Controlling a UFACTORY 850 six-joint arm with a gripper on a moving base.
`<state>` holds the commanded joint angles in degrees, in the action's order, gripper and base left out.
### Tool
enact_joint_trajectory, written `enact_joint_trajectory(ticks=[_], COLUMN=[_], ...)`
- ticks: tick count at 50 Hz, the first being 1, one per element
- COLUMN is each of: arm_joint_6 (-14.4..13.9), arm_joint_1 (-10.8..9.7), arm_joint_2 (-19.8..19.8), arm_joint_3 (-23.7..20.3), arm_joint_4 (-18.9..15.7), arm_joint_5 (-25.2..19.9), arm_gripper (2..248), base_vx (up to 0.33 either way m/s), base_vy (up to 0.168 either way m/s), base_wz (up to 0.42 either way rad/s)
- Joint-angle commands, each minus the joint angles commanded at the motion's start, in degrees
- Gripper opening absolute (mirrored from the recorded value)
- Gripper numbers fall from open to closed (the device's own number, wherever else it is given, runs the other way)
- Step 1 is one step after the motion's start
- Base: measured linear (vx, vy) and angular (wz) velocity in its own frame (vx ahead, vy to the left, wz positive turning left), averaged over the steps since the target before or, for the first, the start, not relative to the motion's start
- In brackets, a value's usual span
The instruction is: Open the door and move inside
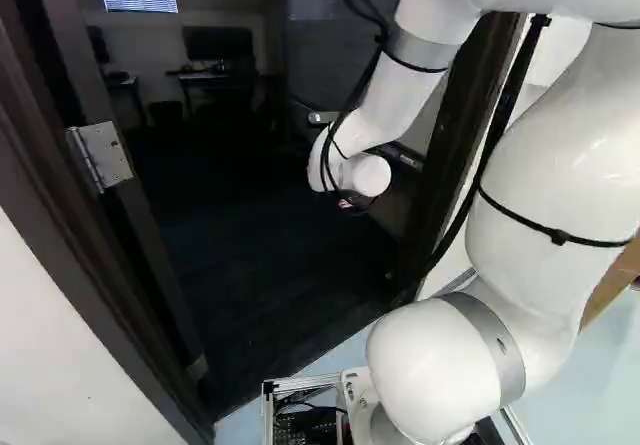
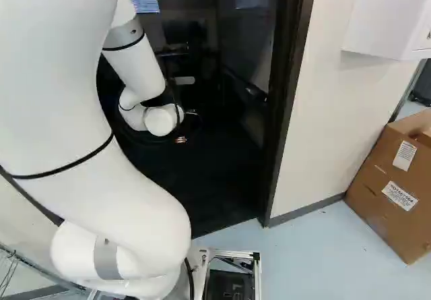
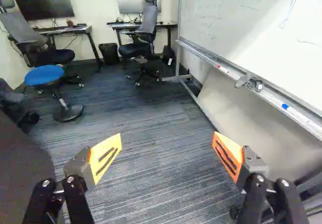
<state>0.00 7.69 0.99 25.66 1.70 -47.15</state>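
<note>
The doorway stands open in both base views, its dark frame (image 1: 445, 155) (image 2: 288, 98) around a dim room. A metal hinge (image 1: 102, 155) shows on the left side, beside what looks like the edge of the swung-back door (image 1: 150, 235). My gripper (image 1: 354, 202) is mostly hidden behind the wrist, within the opening. In the wrist view the gripper (image 3: 166, 146) is open, its orange-padded fingers wide apart with only carpet beyond them. A dark brown surface (image 3: 22, 166) lies close beside one finger; I cannot tell whether it is the door. No handle is visible.
Inside are carpet (image 3: 151, 113), a blue stool (image 3: 44, 75), office chairs (image 3: 146, 30), desks (image 3: 63, 30) and a bin (image 3: 108, 53). A wheeled whiteboard (image 3: 241, 27) stands along one side. Outside, a cardboard box (image 2: 394, 185) sits beyond the white wall (image 2: 330, 111).
</note>
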Motion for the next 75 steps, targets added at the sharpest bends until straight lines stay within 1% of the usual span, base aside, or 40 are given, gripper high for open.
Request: enact_joint_trajectory(ticks=[17,32,40,50,75], arm_joint_6=[0.0,0.0,0.0,0.0,0.0], arm_joint_1=[-2.6,-5.3,-6.5,-6.9,-6.9], arm_joint_2=[-4.2,-7.7,-9.1,-9.4,-9.4], arm_joint_3=[-4.2,-7.6,-8.9,-9.2,-9.2], arm_joint_4=[0.0,0.0,0.0,0.0,0.0], arm_joint_5=[0.0,0.0,0.0,0.0,0.0], arm_gripper=[247,247,247,247,247], base_vx=[0.000,0.000,0.000,0.000,0.000], base_vy=[0.000,0.000,0.000,0.000,0.000], base_wz=[0.000,0.000,0.000,0.000,0.000])
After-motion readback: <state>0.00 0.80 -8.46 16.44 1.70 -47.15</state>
